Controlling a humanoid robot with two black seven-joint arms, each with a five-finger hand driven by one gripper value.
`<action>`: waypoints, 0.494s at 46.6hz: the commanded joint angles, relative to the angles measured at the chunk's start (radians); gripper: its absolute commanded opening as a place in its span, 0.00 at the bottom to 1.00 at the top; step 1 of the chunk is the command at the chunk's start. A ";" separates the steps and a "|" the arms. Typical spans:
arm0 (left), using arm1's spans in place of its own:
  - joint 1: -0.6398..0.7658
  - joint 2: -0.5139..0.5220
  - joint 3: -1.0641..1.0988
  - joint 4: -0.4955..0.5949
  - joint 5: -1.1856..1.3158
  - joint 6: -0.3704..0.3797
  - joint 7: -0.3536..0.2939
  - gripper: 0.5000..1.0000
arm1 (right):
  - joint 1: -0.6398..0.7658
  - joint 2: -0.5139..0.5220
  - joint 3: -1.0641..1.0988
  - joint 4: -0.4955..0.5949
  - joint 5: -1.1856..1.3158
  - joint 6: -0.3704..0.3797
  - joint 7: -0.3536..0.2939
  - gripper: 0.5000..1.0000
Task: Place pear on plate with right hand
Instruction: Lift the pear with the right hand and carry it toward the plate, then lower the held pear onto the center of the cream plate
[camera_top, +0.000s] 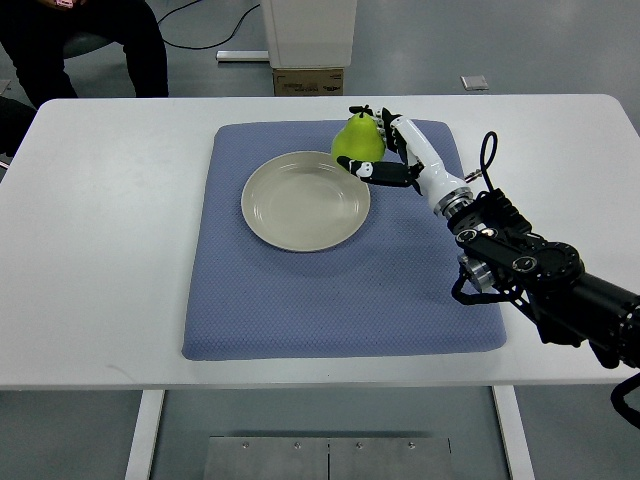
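A green pear (357, 139) with a dark stem is held upright above the blue mat (300, 300), just past the upper right rim of the cream plate (306, 200). My right hand (385, 150) reaches in from the lower right and its white and black fingers wrap around the pear's right side, thumb low near the plate rim. The pear is held well above the mat near the rim of the plate, not inside it. The plate holds nothing. No left arm shows.
The mat lies on a white table (100, 250). A person in dark clothes sits at the far left corner (90, 50). A white pedestal with a cardboard box (308, 60) stands behind the table's far edge.
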 joint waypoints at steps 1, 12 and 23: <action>0.000 0.000 0.000 0.000 0.000 0.000 0.000 1.00 | 0.017 0.002 -0.002 0.000 0.000 0.000 0.000 0.00; 0.002 0.000 0.000 0.000 0.000 -0.001 0.000 1.00 | 0.036 0.002 -0.006 0.000 -0.003 0.001 0.000 0.00; 0.000 0.000 0.000 0.000 0.000 0.000 0.000 1.00 | 0.043 0.002 -0.049 0.004 -0.003 0.006 0.000 0.00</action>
